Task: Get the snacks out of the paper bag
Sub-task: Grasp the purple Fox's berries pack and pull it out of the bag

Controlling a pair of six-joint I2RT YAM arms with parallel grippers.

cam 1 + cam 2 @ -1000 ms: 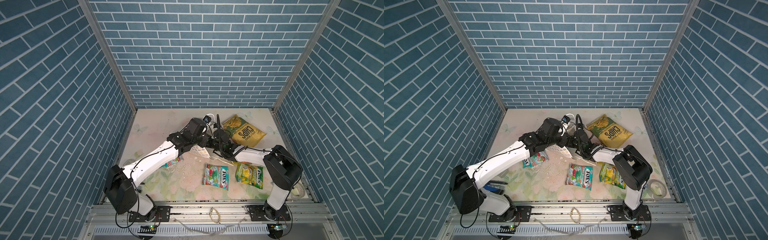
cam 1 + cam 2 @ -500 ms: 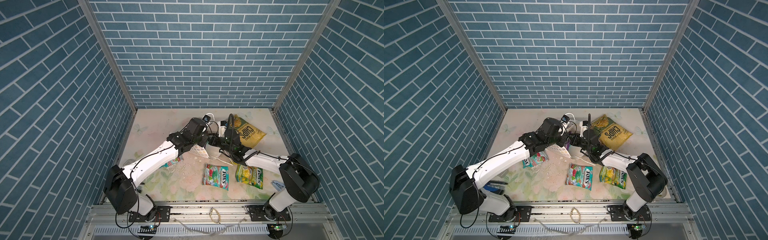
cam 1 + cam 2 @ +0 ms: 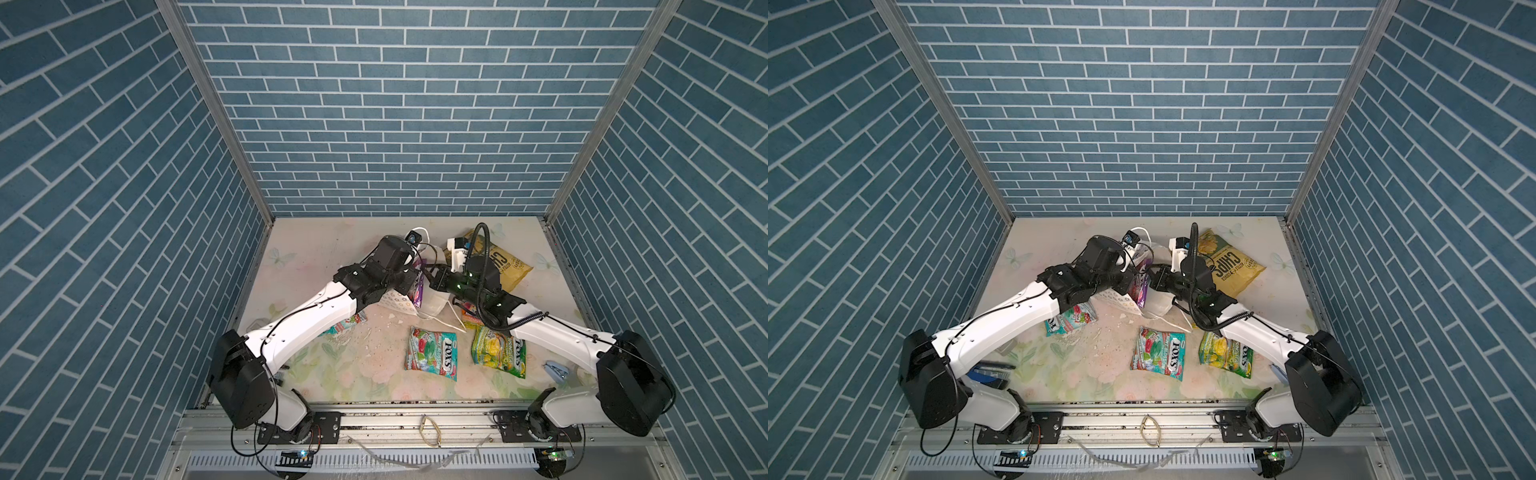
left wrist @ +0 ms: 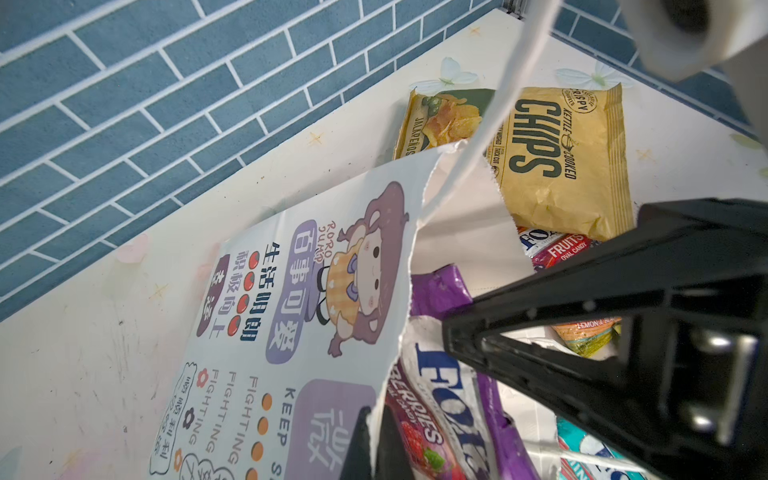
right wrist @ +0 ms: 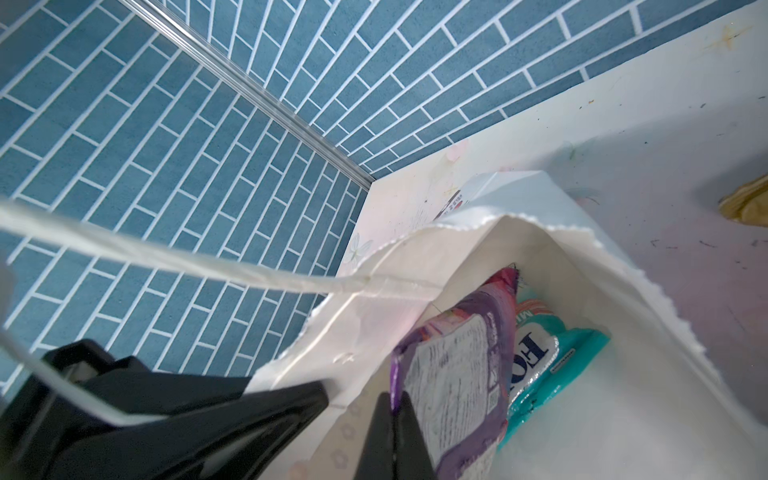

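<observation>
Pouch of glossy purple foil (image 5: pixel 457 374) points lengthwise from the right gripper (image 5: pixel 392 411), which pinches its edge, into the white paper bag (image 5: pixel 436 249); left gripper (image 4: pixel 373 417) clamps the bag's rim.

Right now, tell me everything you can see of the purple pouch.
The purple pouch is a flat, glossy sachet that looks like plastic film. Its front has white and blue FOX'S lettering with berries, and its back has a white panel of small print. It lies tilted in the mouth of the bag, over a teal pouch that sits deeper inside. The right pincer is shut on its edge.
</observation>
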